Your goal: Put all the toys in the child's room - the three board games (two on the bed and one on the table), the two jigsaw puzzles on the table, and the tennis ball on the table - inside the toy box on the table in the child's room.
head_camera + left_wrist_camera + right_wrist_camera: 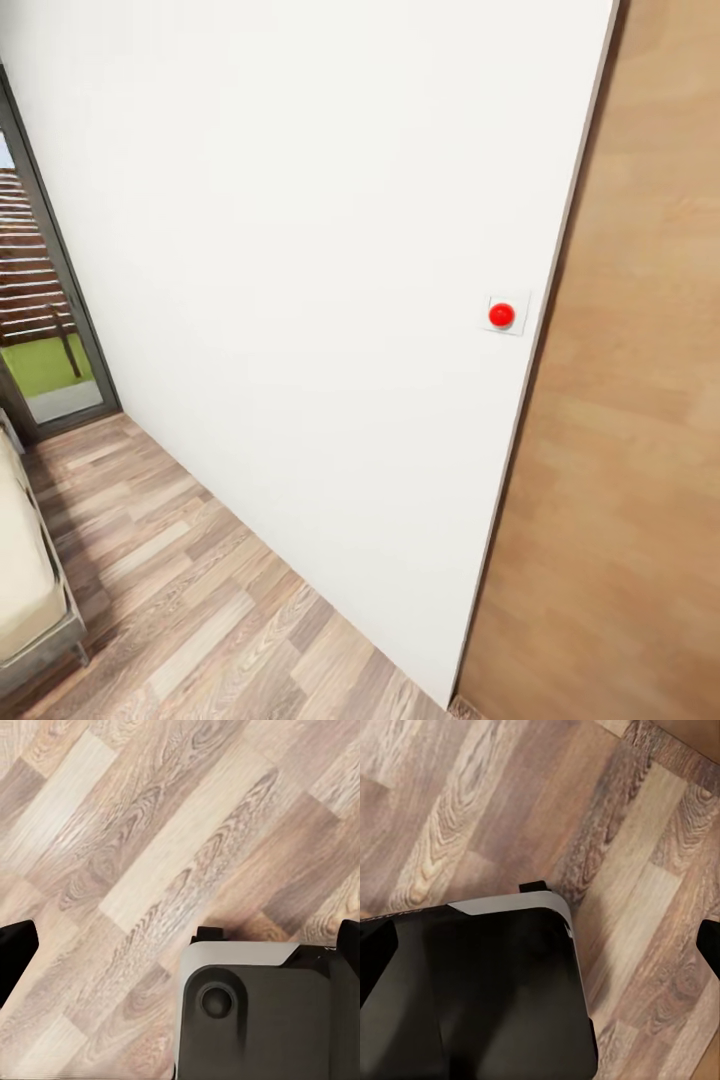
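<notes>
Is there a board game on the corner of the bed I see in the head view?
No, the visible corner of the bed shows only bare beige mattress, with nothing lying on it.

Wood-plank floor (190, 600) runs along the foot of a white wall (300, 250). At the head view's left edge, a corner of the bed (25, 570) stands on the floor, its beige mattress bare on a grey frame. Both wrist views show the same planking beneath the robot's dark base (255, 1020).
</notes>
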Tool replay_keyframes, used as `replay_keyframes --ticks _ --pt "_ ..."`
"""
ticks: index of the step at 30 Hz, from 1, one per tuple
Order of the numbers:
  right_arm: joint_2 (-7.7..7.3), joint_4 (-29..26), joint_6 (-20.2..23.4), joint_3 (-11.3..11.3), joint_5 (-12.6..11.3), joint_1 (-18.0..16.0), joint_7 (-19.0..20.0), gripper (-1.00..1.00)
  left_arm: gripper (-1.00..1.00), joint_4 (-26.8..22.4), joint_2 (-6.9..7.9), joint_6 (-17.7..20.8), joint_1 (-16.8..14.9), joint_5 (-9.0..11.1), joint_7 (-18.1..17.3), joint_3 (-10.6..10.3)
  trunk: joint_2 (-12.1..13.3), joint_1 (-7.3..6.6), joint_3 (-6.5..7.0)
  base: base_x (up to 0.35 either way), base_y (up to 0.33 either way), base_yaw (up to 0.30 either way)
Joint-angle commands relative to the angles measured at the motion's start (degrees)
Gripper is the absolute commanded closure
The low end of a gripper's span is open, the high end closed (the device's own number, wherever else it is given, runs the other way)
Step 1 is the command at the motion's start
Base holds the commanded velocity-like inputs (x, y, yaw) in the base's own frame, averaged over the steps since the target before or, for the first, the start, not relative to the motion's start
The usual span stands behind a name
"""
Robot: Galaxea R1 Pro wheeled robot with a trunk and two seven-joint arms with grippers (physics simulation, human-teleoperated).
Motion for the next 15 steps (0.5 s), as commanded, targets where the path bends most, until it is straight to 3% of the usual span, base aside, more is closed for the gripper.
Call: replay_keyframes --ticks 1,15 --pt "0.02 0.01 -0.31 0.05 -0.58 0.0 0.0 -1.0 -1.0 0.09 0.01 -0.21 -0.04 0.03 0.11 0.04 -0.03 0.02 -0.02 0.0 0.0 0.293" --pt "0.01 0.01 -0.31 0.05 -0.61 0.0 -0.05 -1.0 -1.0 0.11 0.05 -0.21 -0.04 -0.02 0.11 0.05 -0.03 0.02 -0.02 0.0 0.0 0.293"
